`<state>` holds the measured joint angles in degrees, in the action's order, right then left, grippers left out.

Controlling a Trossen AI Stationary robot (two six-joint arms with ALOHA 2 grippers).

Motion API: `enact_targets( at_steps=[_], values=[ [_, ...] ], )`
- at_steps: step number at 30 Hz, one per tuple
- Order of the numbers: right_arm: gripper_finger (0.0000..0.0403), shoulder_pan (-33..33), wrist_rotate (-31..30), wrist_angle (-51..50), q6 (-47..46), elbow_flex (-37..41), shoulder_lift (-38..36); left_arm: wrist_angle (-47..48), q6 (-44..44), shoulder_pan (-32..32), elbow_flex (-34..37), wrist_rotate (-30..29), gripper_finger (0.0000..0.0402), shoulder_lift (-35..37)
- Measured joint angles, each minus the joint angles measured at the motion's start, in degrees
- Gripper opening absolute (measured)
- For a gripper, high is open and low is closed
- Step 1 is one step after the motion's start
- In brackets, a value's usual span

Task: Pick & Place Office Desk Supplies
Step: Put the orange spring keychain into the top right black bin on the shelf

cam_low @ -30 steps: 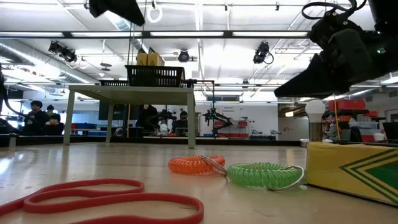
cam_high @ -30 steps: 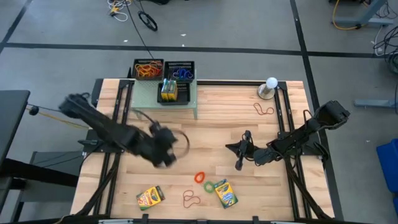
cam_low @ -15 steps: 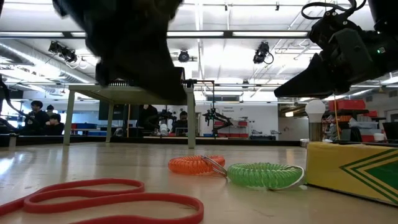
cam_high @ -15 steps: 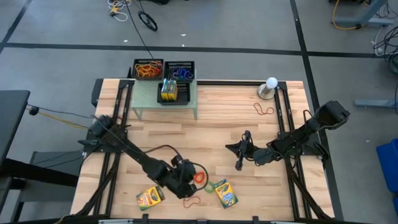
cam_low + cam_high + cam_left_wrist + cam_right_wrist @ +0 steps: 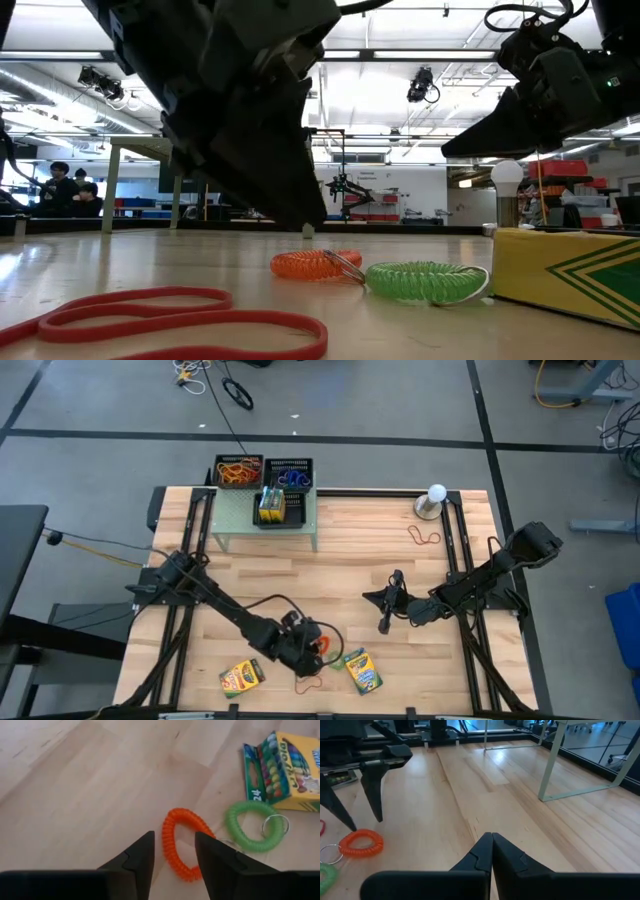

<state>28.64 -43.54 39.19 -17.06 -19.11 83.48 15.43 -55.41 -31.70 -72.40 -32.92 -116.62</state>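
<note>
Left gripper (image 5: 173, 854): you have it low over the near part of the desk (image 5: 350, 550), directly above the orange coil band (image 5: 184, 842). Its jaws stand apart, one finger on each side of the coil's near arc. You hold nothing in them.
Orange coil band: it lies flat on the desk, and in the left wrist view its metal key ring lies against a green coil band (image 5: 251, 826).
Green coil band: it sits just beside the orange one, between that and a crayon box (image 5: 284, 770).
Crayon boxes: you see one lying next to the green coil and a second (image 5: 241, 676) near the front edge, on the left arm's side.
Red rubber band (image 5: 165, 318): it lies flat near the front edge, close to the low camera.
Mesh trays (image 5: 262, 474): two black ones sit at the far edge by the pale green shelf (image 5: 236, 513), holding orange and blue bands; a third rests on the shelf with a crayon box in it.
Right gripper (image 5: 491, 846): you have it waiting above the middle right of the desk, jaws closed together on nothing.
</note>
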Motion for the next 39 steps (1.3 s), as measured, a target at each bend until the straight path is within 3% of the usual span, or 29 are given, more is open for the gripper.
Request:
enact_targets(
  at_steps=[12,19,24,28,31,35,39],
  values=[
    [0.0011,0.0,0.0,0.0,0.0,0.0,0.0,-0.7,0.5,1.2,-0.1,2.6,0.0141,-3.2],
    [0.0011,0.0,0.0,0.0,0.1,0.0,0.0,3.2,0.8,1.4,0.0,3.0,0.0058,-1.5],
    [0.0011,0.0,0.0,0.0,0.4,0.0,0.0,13.5,-1.5,1.3,0.0,1.0,0.0007,1.9],
    [0.0011,0.0,0.0,-0.1,0.4,0.0,0.0,24.5,-5.5,1.4,0.0,-3.3,0.0005,5.4],
    [0.0011,0.0,0.0,0.0,0.4,0.0,0.0,29.4,-8.0,2.1,0.1,-3.3,0.0006,6.6],
    [0.0011,0.0,0.0,0.0,0.6,0.0,0.0,28.5,-5.2,2.6,0.4,-1.4,0.0029,6.6],
    [0.0011,0.0,-0.1,0.2,0.9,0.0,0.0,18.0,6.5,2.5,0.4,-0.7,0.0072,6.1]
  ],
)
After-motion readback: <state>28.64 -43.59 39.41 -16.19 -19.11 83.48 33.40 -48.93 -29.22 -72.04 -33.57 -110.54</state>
